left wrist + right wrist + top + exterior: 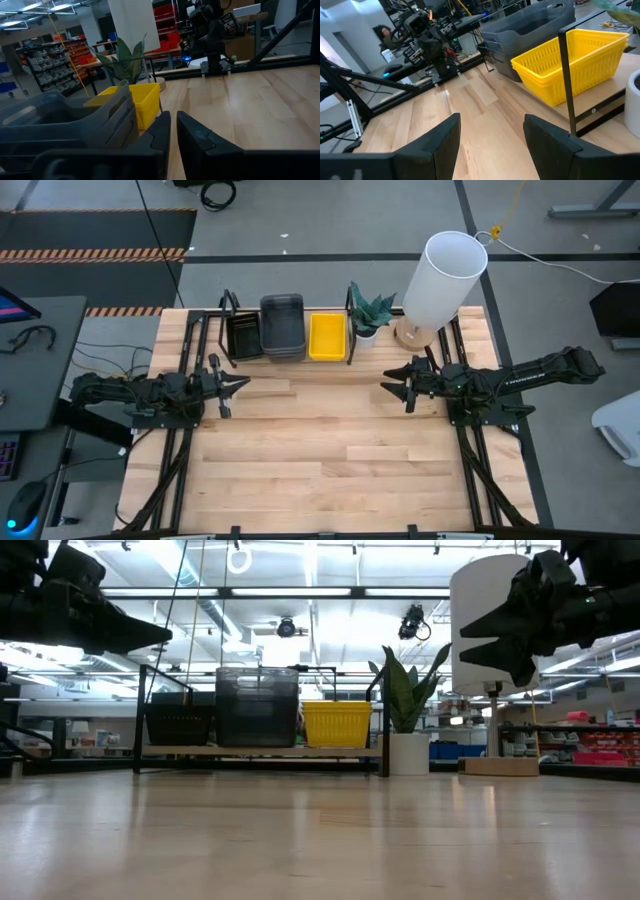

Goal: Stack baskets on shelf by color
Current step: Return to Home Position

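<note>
Colour-sorted baskets [283,327] sit on the shelf [260,751] at 12 o'clock on the bench [320,460], with a plant [370,312] and white cylinder [443,278] crowding its 3 o'clock end, while the left gripper [242,385] at 9 seems nearly closed and empty, and the right gripper [386,383] at 3 gapes empty.

Open tabletop [320,450] fwd of shelf [260,751]

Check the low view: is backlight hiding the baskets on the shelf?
Low view: ceiling lights behind the shelf leave the black baskets and grey baskets as dark shapes; the yellow baskets read clearly. High view: even light, all three stacks tell apart.
</note>
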Tool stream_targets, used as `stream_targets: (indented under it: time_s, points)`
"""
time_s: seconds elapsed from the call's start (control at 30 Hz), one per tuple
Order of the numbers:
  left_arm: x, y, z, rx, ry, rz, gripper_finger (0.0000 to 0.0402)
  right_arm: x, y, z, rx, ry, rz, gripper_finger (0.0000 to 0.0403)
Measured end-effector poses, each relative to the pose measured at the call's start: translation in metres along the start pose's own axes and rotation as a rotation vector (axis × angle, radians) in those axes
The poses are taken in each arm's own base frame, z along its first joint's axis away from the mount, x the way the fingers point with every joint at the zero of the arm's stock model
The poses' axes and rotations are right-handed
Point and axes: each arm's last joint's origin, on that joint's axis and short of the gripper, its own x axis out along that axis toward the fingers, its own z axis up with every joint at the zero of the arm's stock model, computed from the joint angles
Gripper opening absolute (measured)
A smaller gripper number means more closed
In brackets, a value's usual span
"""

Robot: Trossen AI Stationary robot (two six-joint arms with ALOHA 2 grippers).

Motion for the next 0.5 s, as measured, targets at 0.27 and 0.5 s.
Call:
stream_targets:
  time_s: [0.27, 0.5]
  points:
    - [0.0, 0.0, 0.0, 0.0, -0.001, 0.001, 0.003, 0.0, 0.0, 0.0, 0.0, 0.0, 0.0, 0.0221]
    - [0.0, 0.0, 0.0001, -0.001, -0.002, 0.001, 0.0037, 0.0, 0.0, 0.0, 0.0, 0.0, 0.0, 0.0221]
